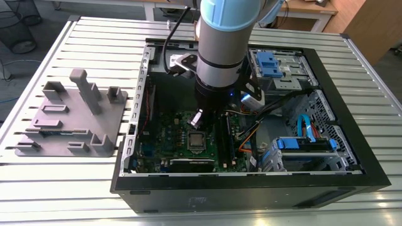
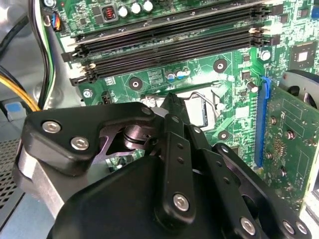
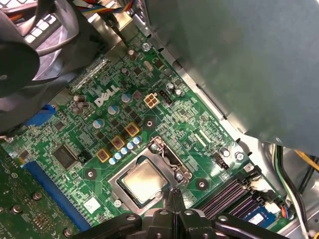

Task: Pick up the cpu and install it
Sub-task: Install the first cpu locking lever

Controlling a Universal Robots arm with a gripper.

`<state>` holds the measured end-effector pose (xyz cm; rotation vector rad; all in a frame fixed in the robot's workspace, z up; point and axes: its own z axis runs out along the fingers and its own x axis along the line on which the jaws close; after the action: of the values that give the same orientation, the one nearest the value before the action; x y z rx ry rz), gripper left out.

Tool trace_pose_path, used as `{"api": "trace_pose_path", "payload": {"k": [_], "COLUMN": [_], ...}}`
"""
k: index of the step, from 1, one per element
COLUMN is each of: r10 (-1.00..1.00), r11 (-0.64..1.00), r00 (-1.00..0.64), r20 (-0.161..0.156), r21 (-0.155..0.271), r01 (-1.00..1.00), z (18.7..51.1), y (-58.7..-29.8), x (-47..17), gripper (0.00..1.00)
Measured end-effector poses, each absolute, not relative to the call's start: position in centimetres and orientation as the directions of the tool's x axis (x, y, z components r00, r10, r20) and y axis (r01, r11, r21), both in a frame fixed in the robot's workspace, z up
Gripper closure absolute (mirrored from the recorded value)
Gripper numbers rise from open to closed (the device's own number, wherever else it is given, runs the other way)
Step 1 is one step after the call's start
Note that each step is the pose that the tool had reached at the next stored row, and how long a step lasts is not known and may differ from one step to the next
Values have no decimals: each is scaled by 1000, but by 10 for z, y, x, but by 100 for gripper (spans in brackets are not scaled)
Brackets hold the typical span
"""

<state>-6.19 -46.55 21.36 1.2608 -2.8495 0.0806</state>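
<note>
I see one cpu (image 3: 143, 181) seated in the socket (image 3: 149, 178) on the motherboard (image 3: 164, 119), just beside the fingertips of my gripper (image 3: 174, 196). The fingers look pressed together, nothing between them, though the linkage hides part of the tips. Four memory slots (image 2: 169, 42), not all bare.

- the gripper (image 2: 172, 107) linkage covers most of the cpu socket (image 2: 197, 107) in the second wrist view.
- the cpu (image 3: 143, 180) has its near corner hidden behind the fingertips in the first wrist view.
</note>
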Motion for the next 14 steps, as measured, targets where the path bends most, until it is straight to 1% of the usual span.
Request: {"api": "trace_pose_path", "payload": {"k": [14], "r10": [-669], "r11": [741], "r00": [-742], "r20": [50], "r21": [-45], "r01": [-670], "z": [211], "y": [-467], "x": [-62], "gripper": [89]}}
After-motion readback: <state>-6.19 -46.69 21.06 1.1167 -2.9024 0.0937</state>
